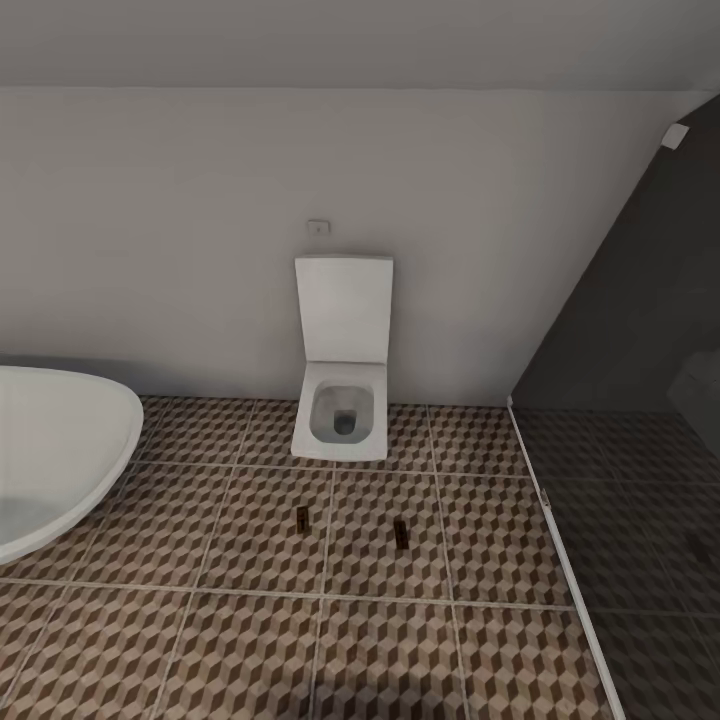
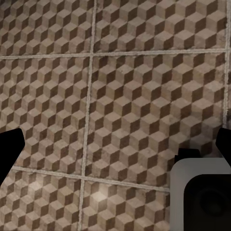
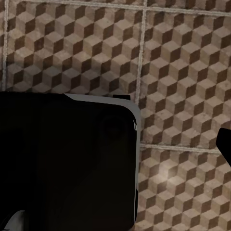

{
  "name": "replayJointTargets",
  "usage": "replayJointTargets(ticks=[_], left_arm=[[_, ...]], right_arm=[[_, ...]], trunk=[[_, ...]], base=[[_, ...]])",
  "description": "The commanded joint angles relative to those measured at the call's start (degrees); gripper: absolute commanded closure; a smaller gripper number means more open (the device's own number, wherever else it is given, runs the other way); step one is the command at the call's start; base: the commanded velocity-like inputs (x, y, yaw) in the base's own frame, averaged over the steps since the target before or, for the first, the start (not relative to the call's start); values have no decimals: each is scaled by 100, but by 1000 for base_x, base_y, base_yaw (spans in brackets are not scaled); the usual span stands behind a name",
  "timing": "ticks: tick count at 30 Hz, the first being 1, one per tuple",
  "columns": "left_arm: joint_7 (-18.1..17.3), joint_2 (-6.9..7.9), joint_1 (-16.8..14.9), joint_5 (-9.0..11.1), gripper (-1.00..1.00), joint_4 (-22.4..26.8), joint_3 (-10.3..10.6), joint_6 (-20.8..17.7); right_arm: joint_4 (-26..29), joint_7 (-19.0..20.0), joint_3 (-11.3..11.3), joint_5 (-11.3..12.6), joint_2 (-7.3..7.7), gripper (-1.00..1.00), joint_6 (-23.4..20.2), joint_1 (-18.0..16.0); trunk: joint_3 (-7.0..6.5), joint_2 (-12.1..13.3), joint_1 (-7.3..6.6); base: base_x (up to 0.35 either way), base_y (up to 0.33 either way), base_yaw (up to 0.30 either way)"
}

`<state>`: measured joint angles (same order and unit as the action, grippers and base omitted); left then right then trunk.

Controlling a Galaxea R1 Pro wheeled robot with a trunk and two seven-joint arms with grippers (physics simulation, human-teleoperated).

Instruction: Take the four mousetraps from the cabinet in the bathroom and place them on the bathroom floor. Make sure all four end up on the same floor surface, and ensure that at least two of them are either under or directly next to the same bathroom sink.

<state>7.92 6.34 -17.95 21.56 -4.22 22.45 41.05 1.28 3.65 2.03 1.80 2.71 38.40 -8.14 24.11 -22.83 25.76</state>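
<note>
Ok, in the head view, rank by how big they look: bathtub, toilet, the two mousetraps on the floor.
1. Bathtub, though cut off by the picture's edge.
2. Toilet.
3. The left mousetrap and right mousetrap look about alike; I won't rank them.

Brown-and-beige cube-patterned bathroom floor [image 1: 250, 640]; white toilet [image 1: 342, 400]; white bathtub [image 1: 50, 450]; two tan-and-dark mousetraps [image 1: 302, 517]; grey wall [image 1: 200, 250].

Your left hand [image 2: 115, 144] points down, and its wrist view catches just the two dark fingertips [image 2: 9, 149] at opposite edges, spread wide apart with nothing between them. Your right hand's wrist view shows one dark fingertip [image 3: 225, 143] at the edge beside a large black body panel [image 3: 67, 163] of the robot, so its spread is unclear.
</note>
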Motion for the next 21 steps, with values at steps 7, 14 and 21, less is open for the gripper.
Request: replayJointTargets(ticks=[7,14,21], left_arm=[[25,-2,-7,15,-100,-18,49,25],[25,-2,-7,15,-100,-18,49,25],[25,-3,-7,15,-100,-18,49,25]], right_arm=[[-5,22,17,22,2,-100,19,-3],[-5,22,16,22,2,-100,19,-3],[-5,22,15,22,2,-100,19,-3]], trunk=[[8,-9,3],[8,-9,3],[8,-9,3]], base=[[0,0,0],[0,0,0],[0,0,0]])
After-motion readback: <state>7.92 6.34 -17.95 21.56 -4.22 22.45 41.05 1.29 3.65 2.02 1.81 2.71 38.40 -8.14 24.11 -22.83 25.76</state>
